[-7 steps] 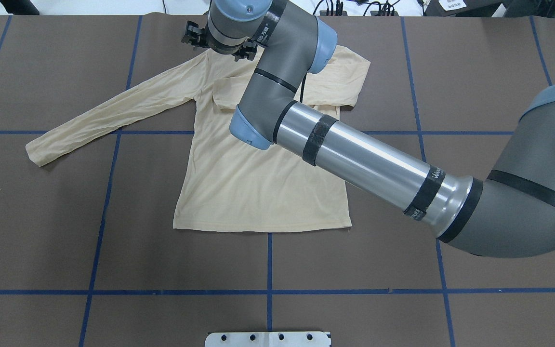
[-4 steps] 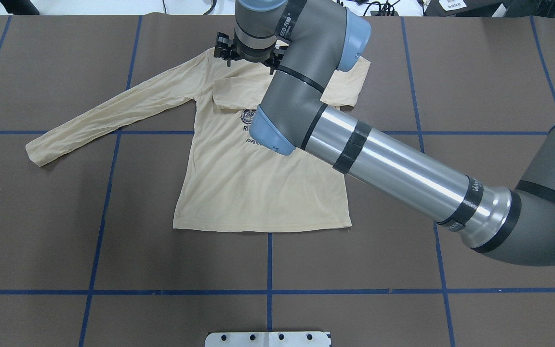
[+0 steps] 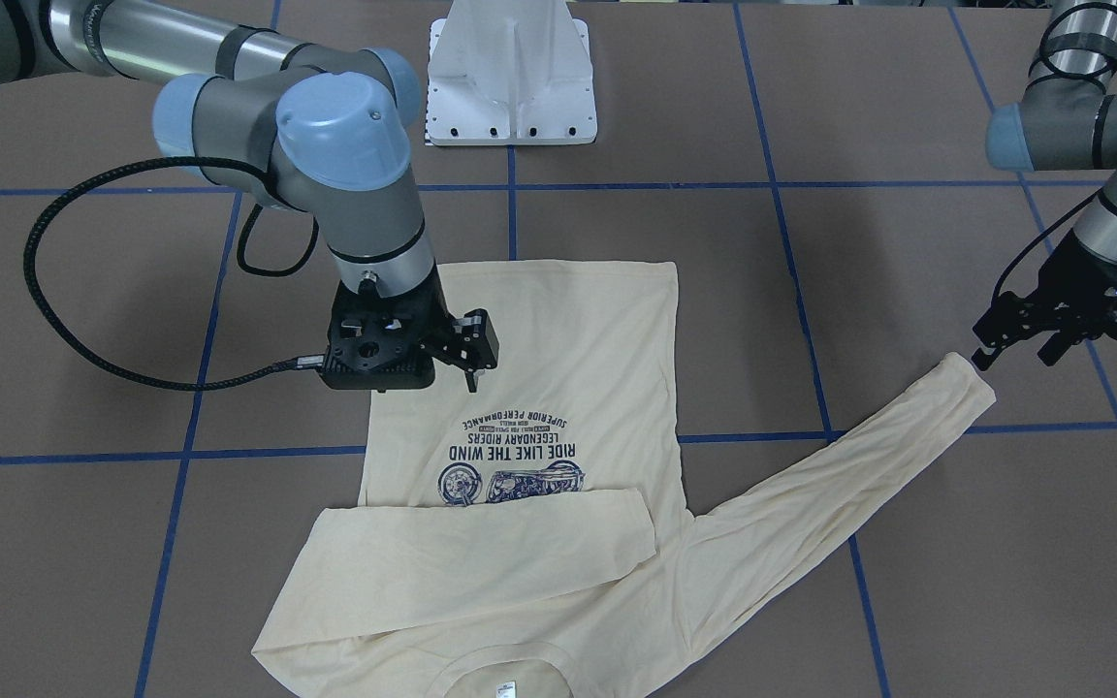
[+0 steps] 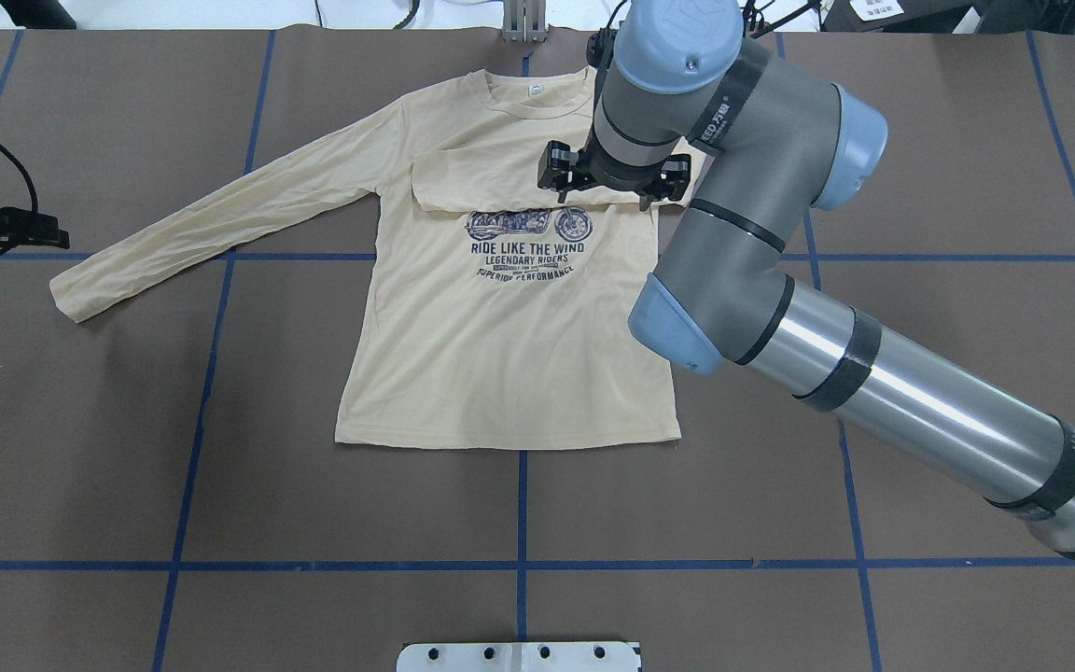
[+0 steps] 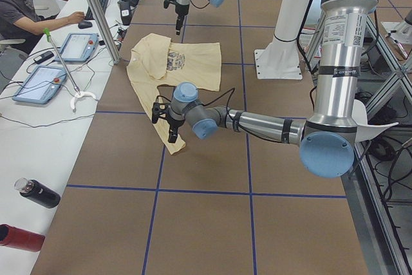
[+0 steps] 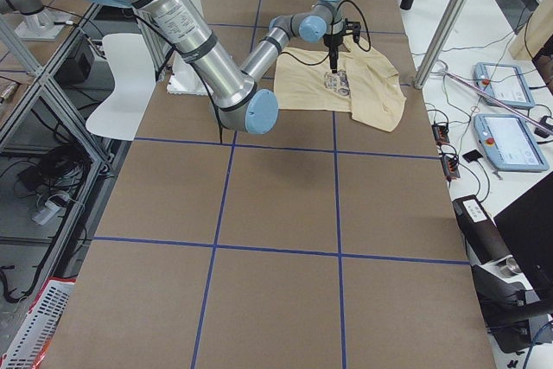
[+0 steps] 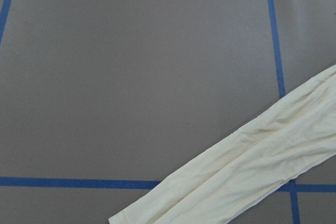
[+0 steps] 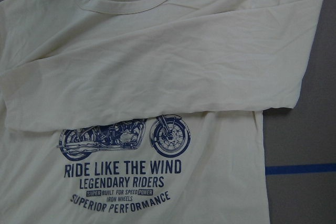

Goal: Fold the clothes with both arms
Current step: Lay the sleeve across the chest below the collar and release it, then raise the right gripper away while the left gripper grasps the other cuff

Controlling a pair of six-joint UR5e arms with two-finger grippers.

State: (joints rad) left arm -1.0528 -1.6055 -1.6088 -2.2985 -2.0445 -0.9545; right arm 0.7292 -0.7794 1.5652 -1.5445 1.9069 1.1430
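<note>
A brown tabletop (image 4: 80, 467) ruled with blue tape lines is seen, with the white pedestal (image 3: 512, 73) at the robot's edge. The jaws of the left gripper (image 3: 1012, 357) are held apart and empty, just beside the cuff (image 3: 971, 378) of the outstretched sleeve (image 4: 220, 219). This placement is judged to prepare a pinch on the cuff, so that the sleeve can be drawn across the chest. The jaws of the right gripper (image 3: 466, 359) are apart. Nothing is seen held in them, and the gripper is poised over the shirt (image 4: 500, 373) near the print (image 4: 526, 247). The shirt is laid flat and print up in the middle of the tabletop, with its collar away from the robot. The other sleeve (image 4: 491, 187) is laid folded across the chest, just above the print, presumably so that the body can be folded into a neat rectangle.
</note>
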